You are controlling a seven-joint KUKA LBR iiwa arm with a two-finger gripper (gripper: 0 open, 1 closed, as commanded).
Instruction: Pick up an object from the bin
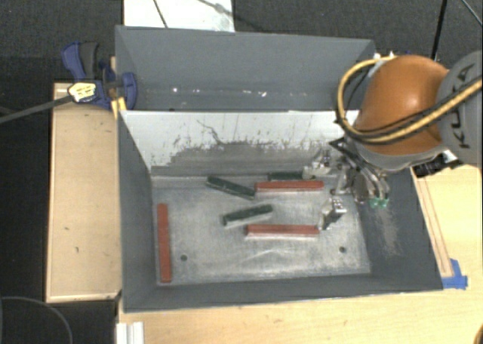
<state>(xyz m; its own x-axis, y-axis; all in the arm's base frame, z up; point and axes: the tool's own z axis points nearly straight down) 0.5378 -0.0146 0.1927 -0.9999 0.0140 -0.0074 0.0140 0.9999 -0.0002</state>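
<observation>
- Several slim sticks are lying on the floor of the grey bin (pixel 138 222), well apart from its left wall except one: a left red-brown bar (pixel 162 243) is resting lengthwise at nine o'clock.
- Near the centre I am seeing an upper green stick (pixel 232 186) and a lower green stick (pixel 247 216). Towards three o'clock lie an upper red-brown bar (pixel 290 185) and a lower red-brown bar (pixel 281 231).
- The gripper (pixel 333 198) is hanging at three o'clock, just beside the right ends of both bars. I cannot tell whether it is apart or together, and nothing is showing clamped in it.
- I am judging the lower bar the likelier target, since its right end is lying nearest the tool's lowest metal part.
- To do this well, I am advising that the grasp be centred across the bar's narrow width, coming straight down, clear of the neighbouring bar.
- The arm is reaching in from three o'clock, with its orange cover (pixel 400 101) and looped cables (pixel 355 78) riding above the wrist, which is pointing down and slightly towards nine o'clock.
</observation>
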